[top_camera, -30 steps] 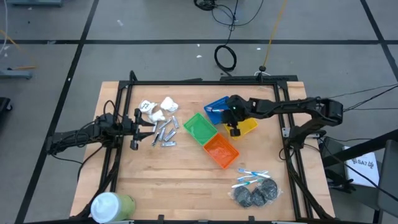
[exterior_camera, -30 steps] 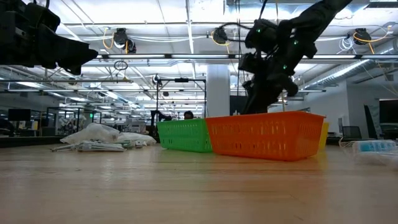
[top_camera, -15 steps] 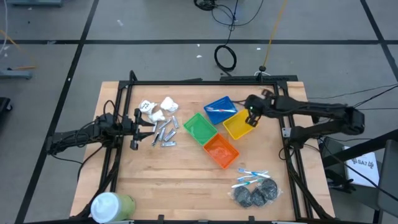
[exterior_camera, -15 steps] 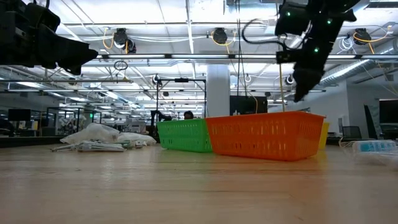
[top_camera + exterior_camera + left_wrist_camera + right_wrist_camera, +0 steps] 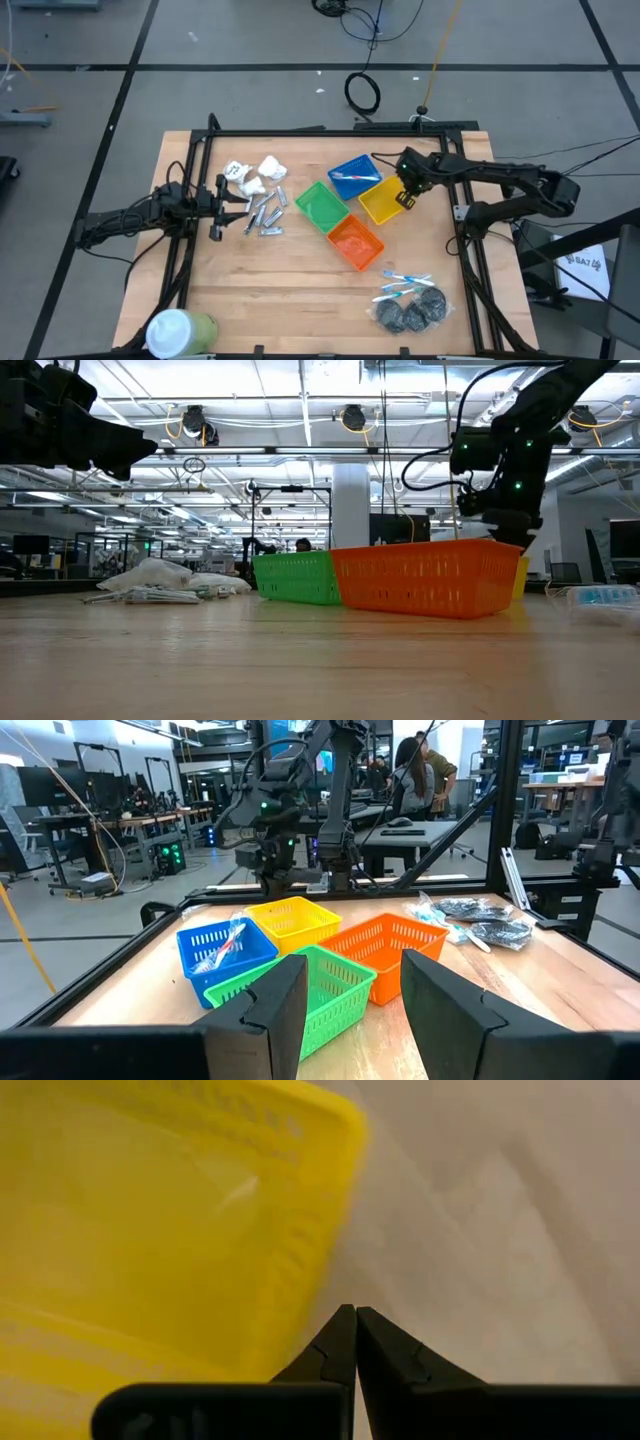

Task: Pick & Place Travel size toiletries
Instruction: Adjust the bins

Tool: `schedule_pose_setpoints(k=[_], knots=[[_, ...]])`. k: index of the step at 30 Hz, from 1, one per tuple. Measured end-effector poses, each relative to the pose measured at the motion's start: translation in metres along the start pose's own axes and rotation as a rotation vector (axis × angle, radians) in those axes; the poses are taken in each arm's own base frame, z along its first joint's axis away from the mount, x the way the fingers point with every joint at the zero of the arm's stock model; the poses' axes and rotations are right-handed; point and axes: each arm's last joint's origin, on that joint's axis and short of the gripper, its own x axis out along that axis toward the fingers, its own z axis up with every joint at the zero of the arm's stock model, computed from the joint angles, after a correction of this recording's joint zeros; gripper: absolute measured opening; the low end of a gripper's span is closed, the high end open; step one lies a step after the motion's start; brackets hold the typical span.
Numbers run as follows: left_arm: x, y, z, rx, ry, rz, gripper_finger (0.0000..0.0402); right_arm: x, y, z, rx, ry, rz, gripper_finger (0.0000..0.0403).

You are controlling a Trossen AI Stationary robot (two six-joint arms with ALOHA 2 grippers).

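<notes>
Right gripper point(image 5: 406, 197) over yellow bin's point(image 5: 381, 204) outer corner, fingers pressed together, empty. Left gripper point(image 5: 240, 206) spread, beside silver metal pieces point(image 5: 264, 214). 1 blue-and-white stick point(image 5: 346, 176) in blue bin point(image 5: 352, 164).

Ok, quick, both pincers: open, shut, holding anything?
Left pincer: open, empty, beside the metal pieces.
Right pincer: shut, empty, at the yellow bin's edge.

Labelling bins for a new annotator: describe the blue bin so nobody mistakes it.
Mid-table sits a diagonal cluster of four square mesh bins. The blue bin is the one at the far end, touching the green bin and yellow bin. It alone holds something: a blue-and-white stick.
</notes>
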Motion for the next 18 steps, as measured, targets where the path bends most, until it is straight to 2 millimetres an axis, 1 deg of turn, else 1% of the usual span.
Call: schedule_pose_setpoints(k=[8,14,16,18], knots=[[0.0,0.0,0.0,0.0,-0.001,0.0,0.0159,0.006,0.003,0.018,-0.08,-0.146,0.048,0.0001],[0.0,0.0,0.0,0.0,-0.001,0.0,0.0159,0.002,0.007,0.031,-0.138,-0.292,0.168,0.0001],[0.0,0.0,0.0,0.0,-0.001,0.0,0.0159,0.002,0.008,0.033,-0.141,-0.312,0.186,0.0001],[0.0,0.0,0.0,0.0,0.0,0.0,0.0159,0.002,0.007,0.033,-0.15,-0.312,0.161,0.0001]])
